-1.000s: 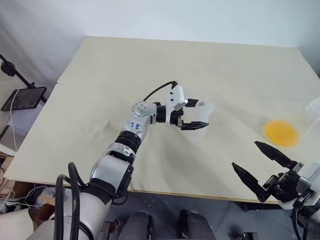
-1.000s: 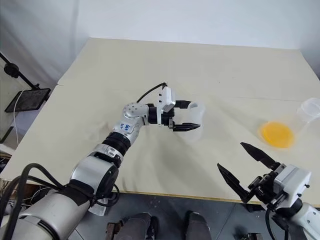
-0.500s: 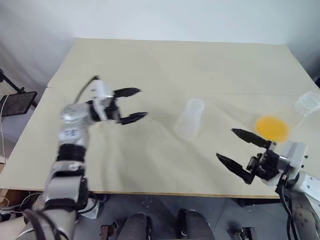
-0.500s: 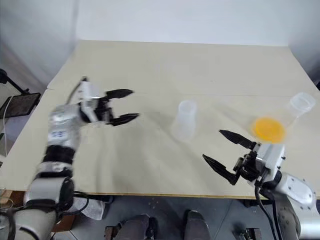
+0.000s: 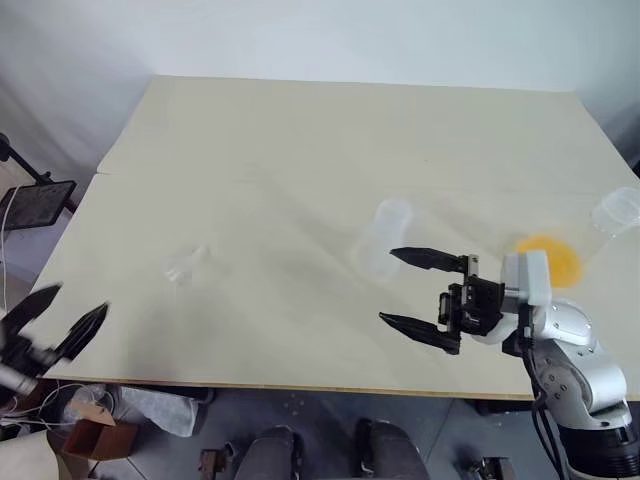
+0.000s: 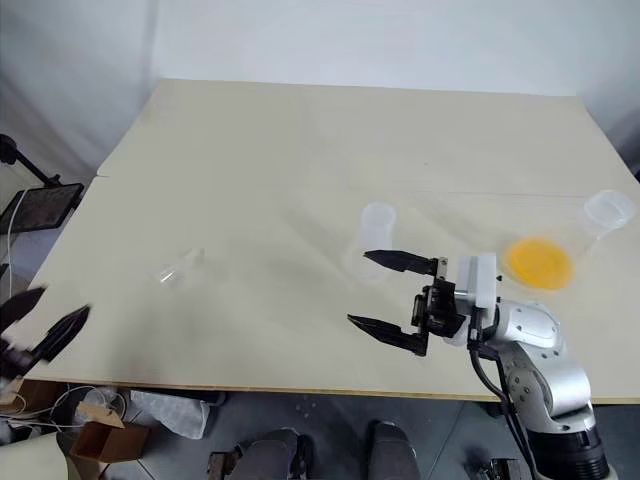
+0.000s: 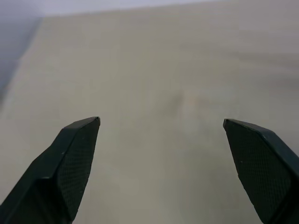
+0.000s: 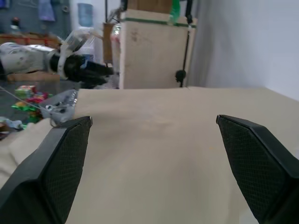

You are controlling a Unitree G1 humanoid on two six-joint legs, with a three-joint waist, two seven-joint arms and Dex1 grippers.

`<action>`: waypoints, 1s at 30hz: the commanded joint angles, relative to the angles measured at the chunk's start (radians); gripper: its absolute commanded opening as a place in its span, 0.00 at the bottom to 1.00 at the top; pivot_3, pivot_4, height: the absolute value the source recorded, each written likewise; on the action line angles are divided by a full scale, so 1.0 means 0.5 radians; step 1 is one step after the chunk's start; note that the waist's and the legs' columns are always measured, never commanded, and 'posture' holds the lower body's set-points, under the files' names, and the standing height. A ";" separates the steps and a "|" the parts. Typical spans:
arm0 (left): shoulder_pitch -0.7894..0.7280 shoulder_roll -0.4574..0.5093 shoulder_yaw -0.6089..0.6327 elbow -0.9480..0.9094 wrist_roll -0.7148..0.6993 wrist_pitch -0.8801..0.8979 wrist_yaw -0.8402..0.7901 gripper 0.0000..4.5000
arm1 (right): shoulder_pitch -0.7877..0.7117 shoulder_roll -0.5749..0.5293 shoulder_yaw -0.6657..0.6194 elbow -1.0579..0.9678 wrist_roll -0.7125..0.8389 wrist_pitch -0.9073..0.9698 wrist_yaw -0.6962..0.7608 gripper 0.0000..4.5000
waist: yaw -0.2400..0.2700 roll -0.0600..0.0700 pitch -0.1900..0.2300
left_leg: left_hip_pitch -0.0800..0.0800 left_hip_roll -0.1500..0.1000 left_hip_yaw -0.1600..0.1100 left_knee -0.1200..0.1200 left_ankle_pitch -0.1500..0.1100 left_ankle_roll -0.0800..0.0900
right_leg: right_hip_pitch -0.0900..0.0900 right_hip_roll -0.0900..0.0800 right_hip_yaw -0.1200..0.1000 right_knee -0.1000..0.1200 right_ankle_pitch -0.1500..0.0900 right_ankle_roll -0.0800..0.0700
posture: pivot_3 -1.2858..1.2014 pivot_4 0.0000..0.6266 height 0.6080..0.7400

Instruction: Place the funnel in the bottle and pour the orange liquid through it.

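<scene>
Clear bottle (image 5: 379, 240) upright, funnel (image 5: 186, 266) seemingly toppled

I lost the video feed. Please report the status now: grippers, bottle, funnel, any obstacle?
Left gripper open, empty. Right gripper open, empty, near bottle. Funnel lies apart on table. Nothing in the way.

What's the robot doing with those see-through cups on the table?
Right now it is holding nothing. Both grippers are open: the right gripper hovers just in front of the clear bottle standing mid-table, while the left gripper is over the table's near left corner. The little funnel lies on its side on the table, not yet in the bottle. The orange liquid sits in a clear vessel on the right, unpoured.
</scene>
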 commanded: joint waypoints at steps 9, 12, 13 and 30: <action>0.450 -0.263 0.101 -0.297 -0.169 -0.050 0.102 1.00 | -0.047 -0.028 -0.008 0.015 0.046 0.040 0.111 1.00 | 0.038 -0.002 -0.001 | -0.001 0.001 0.003 0.000 -0.011 -0.008 | 0.000 -0.002 0.005 -0.012 -0.002 -0.003 | 0.52 0.24 1.00; 0.414 -0.271 -0.080 -0.500 -0.203 0.060 0.154 1.00 | -0.033 -0.049 -0.036 0.022 0.031 0.076 0.084 1.00 | 0.038 -0.002 -0.001 | -0.001 0.001 0.003 0.000 -0.013 -0.007 | 0.000 -0.002 0.005 -0.012 -0.002 -0.004 | 0.52 0.24 1.00; 0.386 -0.272 -0.135 -0.554 -0.210 0.090 0.191 1.00 | -0.021 -0.056 -0.049 0.029 0.024 0.081 0.077 1.00 | 0.036 -0.001 -0.001 | -0.001 0.001 0.004 0.000 -0.013 -0.006 | 0.000 -0.002 0.006 -0.012 -0.002 -0.004 | 0.52 0.24 1.00; -0.614 -0.301 -1.004 -0.298 0.237 0.328 0.924 1.00 | 0.241 -0.036 -0.175 0.042 -0.071 0.004 -0.021 1.00 | 0.031 0.001 -0.002 | 0.002 0.001 0.007 0.001 -0.008 0.002 | -0.001 0.005 0.003 0.006 -0.001 -0.002 | 0.52 0.24 1.00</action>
